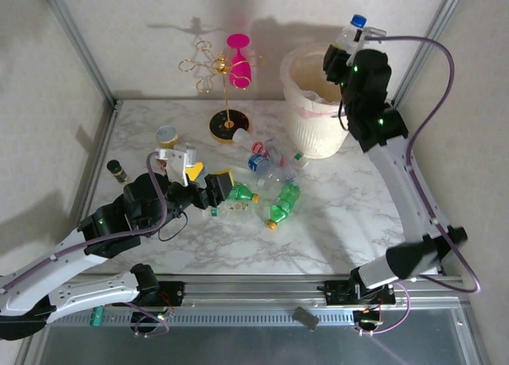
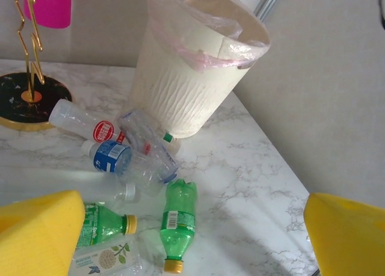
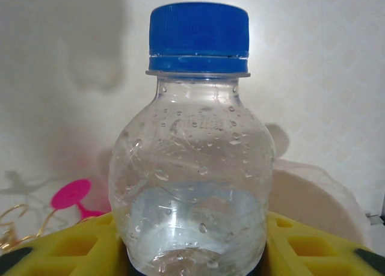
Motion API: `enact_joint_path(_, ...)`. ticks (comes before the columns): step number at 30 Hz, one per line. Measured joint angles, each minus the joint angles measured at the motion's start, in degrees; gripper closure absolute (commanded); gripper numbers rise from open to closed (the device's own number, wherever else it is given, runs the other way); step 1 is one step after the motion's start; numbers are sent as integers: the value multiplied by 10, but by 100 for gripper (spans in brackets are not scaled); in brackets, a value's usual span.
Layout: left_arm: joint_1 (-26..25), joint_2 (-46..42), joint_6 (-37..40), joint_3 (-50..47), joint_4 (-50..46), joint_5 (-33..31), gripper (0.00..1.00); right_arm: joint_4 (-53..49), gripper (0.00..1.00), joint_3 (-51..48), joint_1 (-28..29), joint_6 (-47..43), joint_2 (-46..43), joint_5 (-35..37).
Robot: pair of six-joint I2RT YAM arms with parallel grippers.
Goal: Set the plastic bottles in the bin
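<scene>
"While the right gripper (image 1: 351, 45) hangs above the bin (image 1: 318, 130), what's it got?"
"It's clamped on a blue-capped bottle (image 3: 192, 168). Left gripper (image 1: 210, 180) gapes wide beside loose bottles (image 1: 266, 170) before the bin."

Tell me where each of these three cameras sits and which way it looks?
Top view: fixed above and behind, looking down on the table; both arms show, right gripper by the bin.
Left wrist: on the left arm, looking over lying bottles toward the bin; its yellow fingers frame the bottom corners.
Right wrist: on the right arm, facing the wall; its fingers clamp a blue-capped bottle.
Shared: top and left wrist both show the bin.
</scene>
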Motion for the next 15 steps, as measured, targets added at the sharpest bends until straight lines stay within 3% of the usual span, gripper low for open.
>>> enact_joint_path(7,0,2,3,0,-4,-2,6,-35,50,102,-45,10,133,-56)
enact_joint_path(15,0,3,5,0,-4,-4,6,-81,48,125,-57,12,235,-99)
